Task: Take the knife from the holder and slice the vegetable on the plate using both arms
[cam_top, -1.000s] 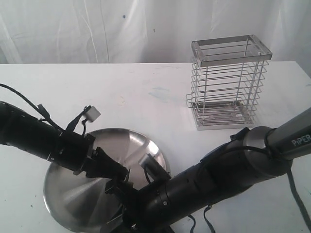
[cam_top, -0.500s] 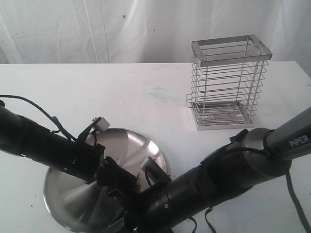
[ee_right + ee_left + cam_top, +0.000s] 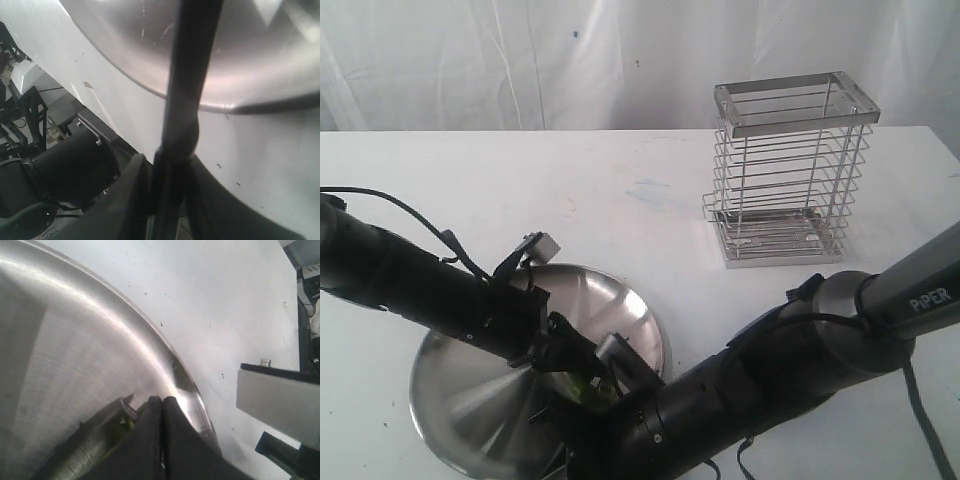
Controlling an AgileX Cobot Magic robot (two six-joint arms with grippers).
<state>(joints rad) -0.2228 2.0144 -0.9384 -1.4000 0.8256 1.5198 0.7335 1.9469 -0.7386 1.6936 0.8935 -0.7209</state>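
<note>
The knife is clamped in the right gripper over the plate; the left gripper is closed above the vegetable, toward the plate's 4 o'clock.

Elevated exterior, close wrist views sharing plate

Both arms crowd the plate; holder stands apart.

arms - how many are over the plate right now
2. The left arm reaches in from the left over the plate; the right arm comes from the right, crossing the plate's near edge.
</note>
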